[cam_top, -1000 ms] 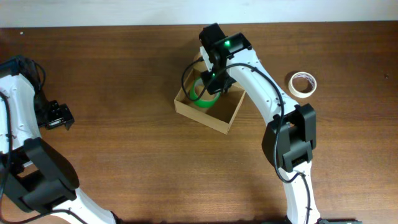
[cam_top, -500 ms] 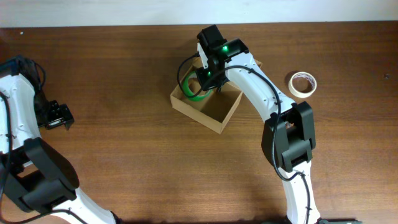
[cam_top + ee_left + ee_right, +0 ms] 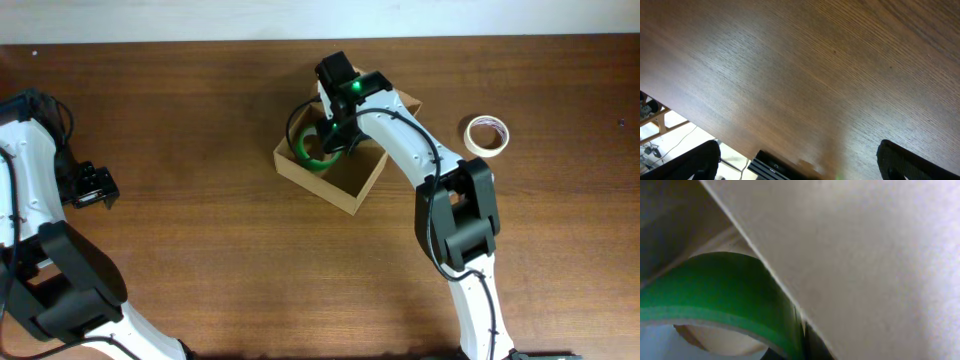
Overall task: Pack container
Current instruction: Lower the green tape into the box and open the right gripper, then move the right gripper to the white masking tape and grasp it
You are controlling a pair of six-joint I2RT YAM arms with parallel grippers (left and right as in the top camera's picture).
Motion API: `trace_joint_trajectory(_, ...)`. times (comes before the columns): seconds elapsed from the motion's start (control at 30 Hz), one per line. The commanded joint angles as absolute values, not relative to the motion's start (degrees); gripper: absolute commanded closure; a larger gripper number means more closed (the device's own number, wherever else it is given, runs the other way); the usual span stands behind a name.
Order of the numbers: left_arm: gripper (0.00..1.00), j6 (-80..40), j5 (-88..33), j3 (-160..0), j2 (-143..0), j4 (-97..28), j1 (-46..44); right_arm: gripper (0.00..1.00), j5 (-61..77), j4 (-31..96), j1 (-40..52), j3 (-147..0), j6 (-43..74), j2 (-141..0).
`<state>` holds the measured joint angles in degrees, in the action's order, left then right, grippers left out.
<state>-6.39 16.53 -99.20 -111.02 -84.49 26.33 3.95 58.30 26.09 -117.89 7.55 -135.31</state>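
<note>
The right gripper (image 3: pixel 335 138) is reaching down inside the container (image 3: pixel 352 178). Its jaws are drawn together, and they appear to be pinching the band of the green tape roll (image 3: pixel 312 150). The fingertips themselves are just showing at the bottom edge of the right wrist view. There the green tape roll (image 3: pixel 715 280) is filling the lower left, tilted, with a pale flat panel crossing just beside it, likely a cardboard wall.

Seen from overhead, the roll is sitting in the box's corner toward 10 o'clock, leaning and not yet lying flat. The container is resting skewed on the table (image 3: pixel 200 120), just above centre. A white tape roll (image 3: pixel 487 134) is waiting on the bare wood at 3 o'clock from the box, well apart from it. The left gripper (image 3: pixel 92 186) is idling far off at 9 o'clock with its fingers spread wide, holding nothing.

Risks noted:
- The roll is crowding the wall, so letting go now could leave it propped on the rim.
- The box is light and unsecured, so sideways pressure from the arm could skid or tip it.
- On withdrawal, the wrist or its cable could be snagging the wall and dragging the box along.
</note>
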Motion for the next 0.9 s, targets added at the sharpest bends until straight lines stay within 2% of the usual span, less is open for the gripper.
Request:
trace_joint_trajectory(0.0, 0.0, -5.5, 16.7, -99.0, -110.7, -84.4, 26.5, 0.96, 2.0, 57.7, 26.6, -117.6, 8.0, -135.7)
trace_joint_trajectory(0.07, 0.0, -5.5, 16.7, -99.0, -110.7, -84.4, 26.5, 0.93, 2.1, 58.0, 26.6, -117.6, 8.0, -135.7)
trace_joint_trajectory(0.13, 0.0, -5.5, 16.7, -99.0, -110.7, -84.4, 26.5, 0.81, 2.1, 59.0, 26.6, -117.8, 7.9, -135.4)
trace_joint_trajectory(0.27, 0.0, -5.5, 16.7, -99.0, -110.7, -84.4, 26.5, 0.65, 2.0, 62.2, 26.7, -118.9, 6.2, -132.8)
trace_joint_trajectory(0.4, 0.0, -5.5, 16.7, -99.0, -110.7, -84.4, 26.5, 0.63, -0.3, 66.3, 26.8, -121.6, 4.4, -126.4)
trace_joint_trajectory(0.53, 0.0, -5.5, 16.7, -99.0, -110.7, -84.4, 26.5, 0.62, -14.9, 72.1, 28.5, -123.9, -1.3, -116.5)
trace_joint_trajectory(0.63, 0.0, -5.5, 16.7, -99.0, -110.7, -84.4, 26.5, 0.61, -19.0, 73.8, 28.4, -123.9, -1.3, -106.0)
trace_joint_trajectory(0.77, 0.0, -5.5, 16.8, -99.0, -110.7, -84.4, 26.5, 0.59, -23.4, 74.0, 25.4, -123.6, -1.1, -94.5)
trace_joint_trajectory(0.87, 0.0, -5.5, 16.7, -99.0, -110.7, -84.4, 26.5, 0.56, -26.3, 73.6, 19.0, -120.9, 1.8, -85.6)
